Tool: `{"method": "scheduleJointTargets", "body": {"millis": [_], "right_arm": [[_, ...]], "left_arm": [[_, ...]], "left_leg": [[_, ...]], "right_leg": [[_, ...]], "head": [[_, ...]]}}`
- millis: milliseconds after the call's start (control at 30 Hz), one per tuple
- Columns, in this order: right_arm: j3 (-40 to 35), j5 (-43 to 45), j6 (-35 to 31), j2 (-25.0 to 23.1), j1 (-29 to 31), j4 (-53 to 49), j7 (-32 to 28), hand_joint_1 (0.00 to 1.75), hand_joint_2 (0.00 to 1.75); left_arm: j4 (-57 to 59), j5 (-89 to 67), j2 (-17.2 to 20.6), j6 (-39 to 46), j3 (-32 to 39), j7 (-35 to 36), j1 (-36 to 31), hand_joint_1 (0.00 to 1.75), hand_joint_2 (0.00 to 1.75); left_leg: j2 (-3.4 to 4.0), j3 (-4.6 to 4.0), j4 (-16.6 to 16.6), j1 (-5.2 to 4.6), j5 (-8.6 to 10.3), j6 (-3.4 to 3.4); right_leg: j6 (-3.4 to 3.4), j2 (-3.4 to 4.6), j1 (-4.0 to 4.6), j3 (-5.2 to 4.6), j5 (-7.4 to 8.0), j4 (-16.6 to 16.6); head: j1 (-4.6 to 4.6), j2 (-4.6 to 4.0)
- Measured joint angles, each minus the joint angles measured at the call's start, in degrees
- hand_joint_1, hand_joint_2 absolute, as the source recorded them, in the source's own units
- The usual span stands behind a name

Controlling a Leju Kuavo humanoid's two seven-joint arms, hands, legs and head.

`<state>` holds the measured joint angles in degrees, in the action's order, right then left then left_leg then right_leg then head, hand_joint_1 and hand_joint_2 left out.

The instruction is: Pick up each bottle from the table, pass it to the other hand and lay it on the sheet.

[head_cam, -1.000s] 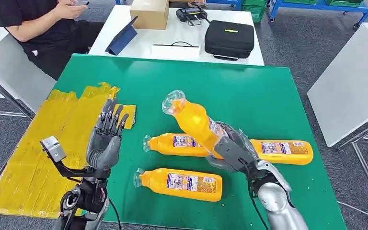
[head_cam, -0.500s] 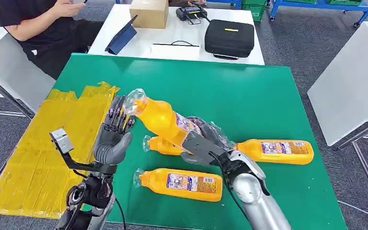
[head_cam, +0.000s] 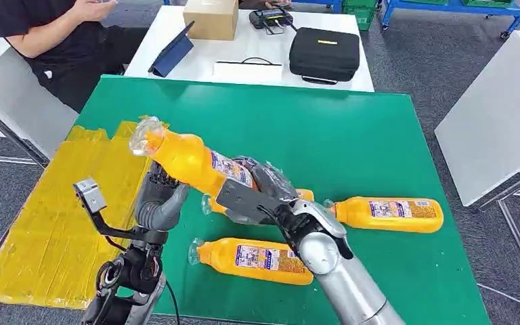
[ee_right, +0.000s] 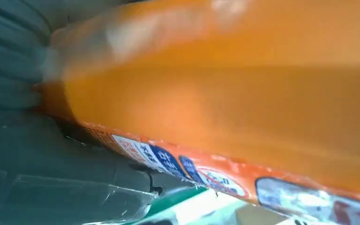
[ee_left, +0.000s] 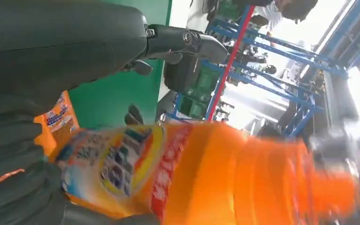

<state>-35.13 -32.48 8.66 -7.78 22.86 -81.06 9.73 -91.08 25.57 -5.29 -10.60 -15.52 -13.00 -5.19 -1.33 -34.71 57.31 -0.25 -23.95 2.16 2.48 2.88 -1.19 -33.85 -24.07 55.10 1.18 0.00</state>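
While the crinkled yellow plastic sheet (head_cam: pixel 54 217) waits far left, the left hand (head_cam: pixel 159 203) stands open-fingered under the clear orange-drink bottle (head_cam: pixel 189 161); it should close before the right hand (head_cam: pixel 257 196), gripping the label, lets go.

Right hand (head_cam: pixel 254 196) clasped around a load, reaching across, left hand (head_cam: pixel 157 203) upright alongside, fingers spread
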Motion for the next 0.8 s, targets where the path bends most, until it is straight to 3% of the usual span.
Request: {"method": "scheduleJointTargets", "body": {"millis": [300,800], "right_arm": [[-4.50,-0.74,-0.07,-0.83,0.90,5.20,0.55,1.75,1.75],[-5.70,-0.74,-0.09,-1.33,1.92,7.97,0.55,1.75,1.75]], "left_arm": [[-0.89,0.15,0.00,0.52,-0.02,0.11,0.24,0.00,1.75],[-1.14,0.15,0.00,0.68,0.31,0.11,0.77,0.00,1.75]], "left_leg": [[-0.02,-0.03,0.00,0.00,0.00,0.00],[-0.03,-0.04,0.00,0.00,0.00,0.00]], "right_leg": [[0.00,-0.01,0.00,-0.03,0.00,0.00],[0.00,-0.03,0.00,-0.04,0.00,0.00]], "head": [[0.02,0.00],[0.00,0.00]]}}
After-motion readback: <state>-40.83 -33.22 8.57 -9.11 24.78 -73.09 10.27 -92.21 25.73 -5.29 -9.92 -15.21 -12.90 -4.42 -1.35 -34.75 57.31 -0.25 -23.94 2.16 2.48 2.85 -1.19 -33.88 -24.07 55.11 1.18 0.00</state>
